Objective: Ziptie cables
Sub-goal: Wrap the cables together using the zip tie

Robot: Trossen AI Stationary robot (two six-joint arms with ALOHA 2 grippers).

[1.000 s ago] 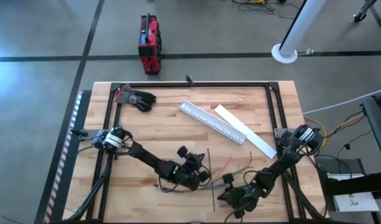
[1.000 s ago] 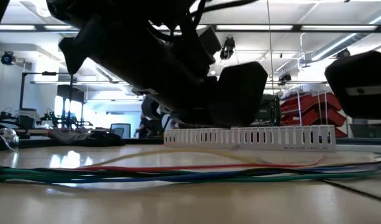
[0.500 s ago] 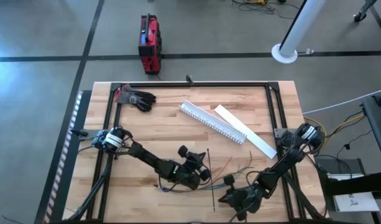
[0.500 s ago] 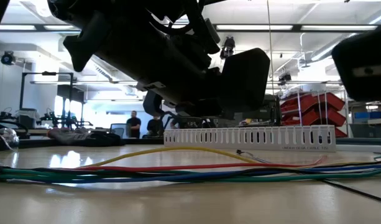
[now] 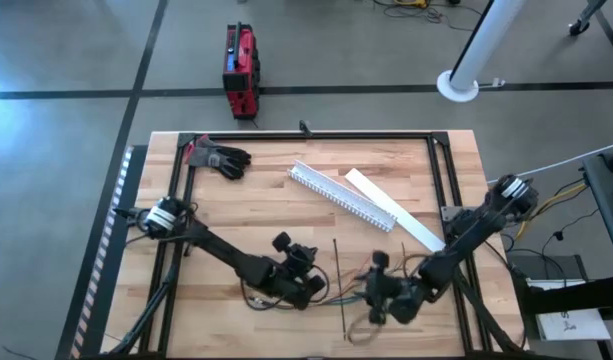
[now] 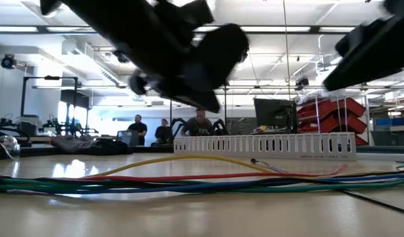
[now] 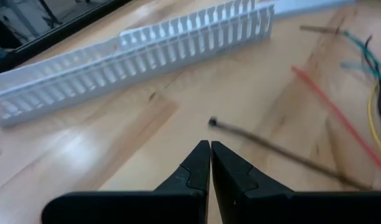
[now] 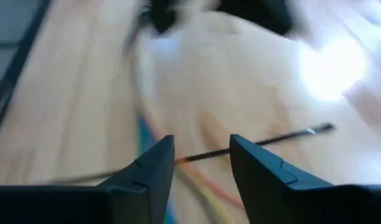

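- Spanning the scene, the wooden table point(image 5: 236, 200) carries a white slotted channel point(image 5: 341, 197) and its flat lid point(image 5: 396, 220) toward the far side, well apart from the work.
- Lying loose near the front edge, the cables point(image 5: 361, 275) sprawl between both arms, not yet gathered.
- Hovering over them, the right gripper point(image 8: 199, 155) has its fingers spread, nothing held; it should probably bunch the strands first.
- Pointing at the thin dark ziptie point(image 7: 283, 152), the left gripper point(image 7: 210, 158) is pinched closed and empty; it needs to part before pinching that strap.
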